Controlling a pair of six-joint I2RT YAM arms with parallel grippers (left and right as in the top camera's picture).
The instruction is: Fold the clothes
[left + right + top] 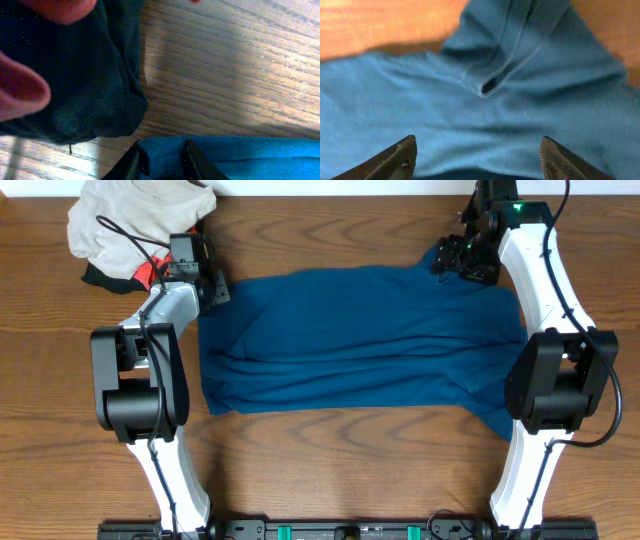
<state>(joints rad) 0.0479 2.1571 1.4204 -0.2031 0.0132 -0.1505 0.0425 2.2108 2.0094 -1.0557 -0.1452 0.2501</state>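
Fingerwise, from overhead: part open at the shirt's far left corner with the left gripper (pixel 212 288); poised spread over its far right corner with the right gripper (pixel 455 262). Lying flat across the middle of the table (pixel 300 480), nearer the far edge, deep teal, rumpled in long creases.

Through the left wrist: narrowed over a thin teal fold, just beside the black garment (pixel 90 90); could snag that too, or slip off so little cloth.

Through the right wrist: gaping wide, grasping nothing, above a seamed opening (pixel 487 86); might catch one layer only, skewing the fold.
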